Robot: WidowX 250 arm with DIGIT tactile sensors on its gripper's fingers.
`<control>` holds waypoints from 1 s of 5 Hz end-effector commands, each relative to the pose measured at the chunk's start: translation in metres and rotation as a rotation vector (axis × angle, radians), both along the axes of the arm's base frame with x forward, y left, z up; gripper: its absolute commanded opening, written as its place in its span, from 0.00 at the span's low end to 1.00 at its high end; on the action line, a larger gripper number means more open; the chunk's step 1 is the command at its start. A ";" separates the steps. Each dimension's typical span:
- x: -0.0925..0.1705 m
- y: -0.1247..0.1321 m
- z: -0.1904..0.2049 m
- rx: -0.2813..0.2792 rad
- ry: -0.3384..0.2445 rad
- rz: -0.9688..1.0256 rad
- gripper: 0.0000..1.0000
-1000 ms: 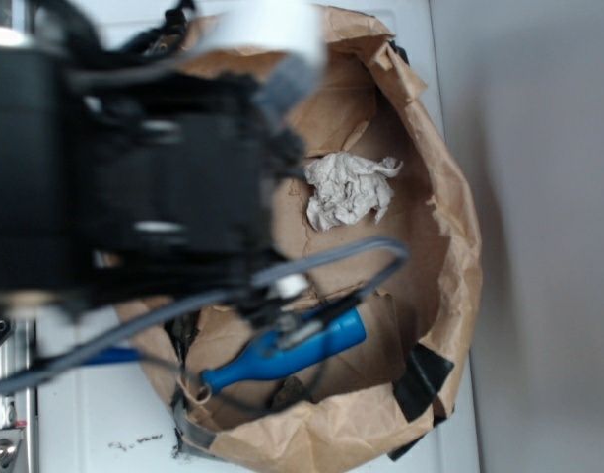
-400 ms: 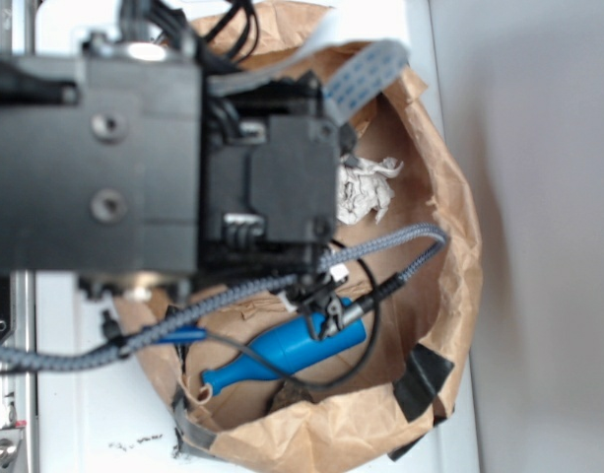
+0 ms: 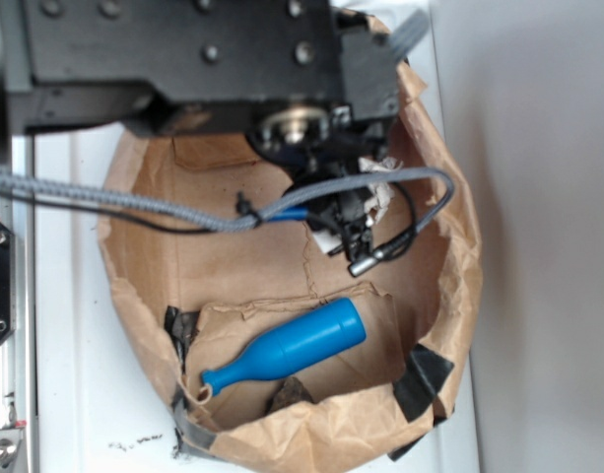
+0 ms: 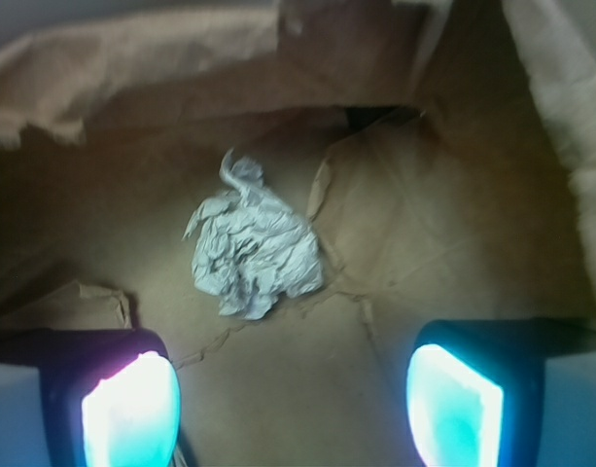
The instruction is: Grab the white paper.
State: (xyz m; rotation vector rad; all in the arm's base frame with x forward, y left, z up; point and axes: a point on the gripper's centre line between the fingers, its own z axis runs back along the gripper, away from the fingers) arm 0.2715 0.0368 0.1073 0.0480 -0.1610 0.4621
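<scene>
lining up over the paper wad

the gripper (image 4: 293, 409) hangs with its jaws spread wide, nothing between them, the two glowing pads (image 4: 130, 409) at the bottom corners of the wrist view. the white paper (image 4: 254, 248) lies on the floor of the brown paper bag (image 4: 453, 214), ahead of the jaws at about 11 o'clock from their midpoint and well short of the gap. in the exterior view only a scrap of the white paper (image 3: 383, 189) shows, at 3 o'clock of the wrist hardware that hides the rest.

to do this well, i judge the jaws should travel forward and a touch left until the wad sits centred between the pads, then descend low enough to catch its bulk rather than a loose fold. the wad is soft and irregular, so a shallow pinch may slip off.

the bag floor is creased and torn, with a raised flap near the wad. the bag's walls stand all round, so room is tight. the blue bottle (image 3: 287, 357) lies at 6 o'clock, well apart.
</scene>
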 end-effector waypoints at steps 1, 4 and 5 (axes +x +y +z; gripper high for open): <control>0.013 0.007 -0.022 0.014 -0.010 -0.032 1.00; 0.025 -0.022 -0.054 0.000 -0.013 -0.083 1.00; 0.023 -0.027 -0.057 0.022 -0.014 -0.084 0.00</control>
